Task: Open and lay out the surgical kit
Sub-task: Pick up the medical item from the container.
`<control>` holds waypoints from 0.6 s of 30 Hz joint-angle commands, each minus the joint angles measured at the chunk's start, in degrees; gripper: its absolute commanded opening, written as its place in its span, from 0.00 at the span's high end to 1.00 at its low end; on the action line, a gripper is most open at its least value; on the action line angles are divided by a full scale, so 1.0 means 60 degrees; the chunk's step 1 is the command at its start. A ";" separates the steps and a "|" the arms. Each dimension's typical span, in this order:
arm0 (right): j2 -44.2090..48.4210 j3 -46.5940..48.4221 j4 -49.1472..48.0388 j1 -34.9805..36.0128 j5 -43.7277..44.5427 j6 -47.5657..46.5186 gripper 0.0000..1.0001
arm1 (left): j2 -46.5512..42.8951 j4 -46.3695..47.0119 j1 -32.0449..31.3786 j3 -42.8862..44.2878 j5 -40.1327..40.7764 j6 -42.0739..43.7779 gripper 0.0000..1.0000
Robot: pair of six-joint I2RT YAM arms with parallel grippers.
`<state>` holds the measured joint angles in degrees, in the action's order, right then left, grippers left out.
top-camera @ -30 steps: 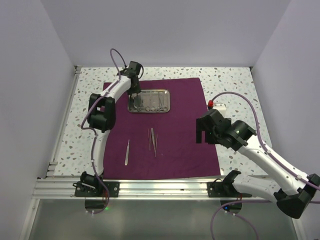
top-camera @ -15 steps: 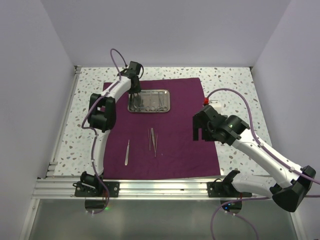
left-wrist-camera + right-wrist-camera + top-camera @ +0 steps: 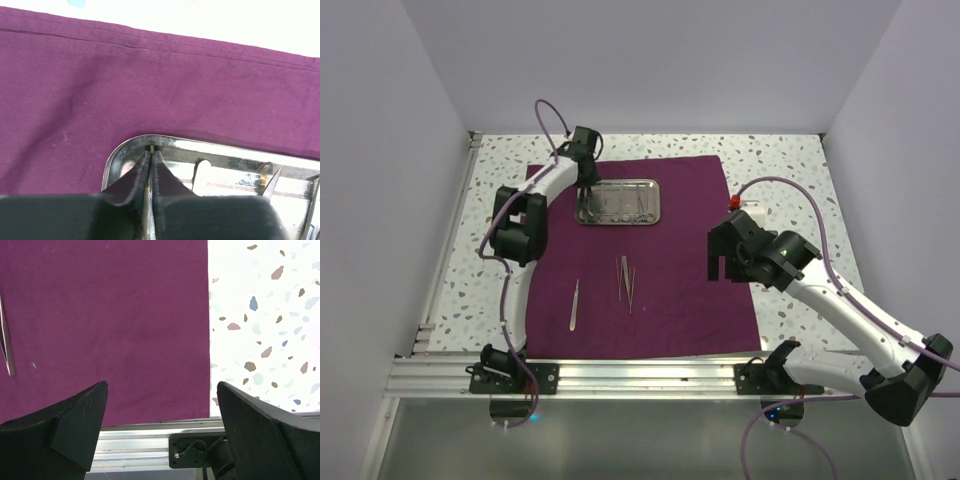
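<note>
Cloth wrap lies spread flat on bench. Steel tray sits on its far half w/ instruments inside, too small to tell which. One scalpel lies alone on the near-left cloth, and a few more thin tools lie near it to the right. Left end effector is at the tray's far-left corner, fingers narrow, apparently nipping a thin tool in the tray. Right end effector gapes wide over the cloth's right edge, holding nothing.
</note>
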<state>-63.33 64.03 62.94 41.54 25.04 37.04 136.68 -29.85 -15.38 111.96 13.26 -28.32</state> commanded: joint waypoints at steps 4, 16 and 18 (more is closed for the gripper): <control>0.0433 -0.0212 -0.0221 -0.0126 0.0383 0.0082 0.05 | 0.0437 -0.0797 0.0175 -0.0453 -0.0158 0.0266 1.00; 0.0667 -0.0476 -0.0748 -0.0185 0.0017 -0.0240 0.05 | -0.0104 -0.1221 0.0175 0.1772 -0.2165 0.1159 1.00; 0.0697 -0.0491 -0.0836 -0.0170 -0.0086 -0.0357 0.05 | -0.0382 -0.1339 0.0175 0.2008 -0.2516 0.1262 1.00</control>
<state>-60.58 61.36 60.71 40.73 24.60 36.12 137.21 -36.23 -14.85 119.39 3.49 -23.81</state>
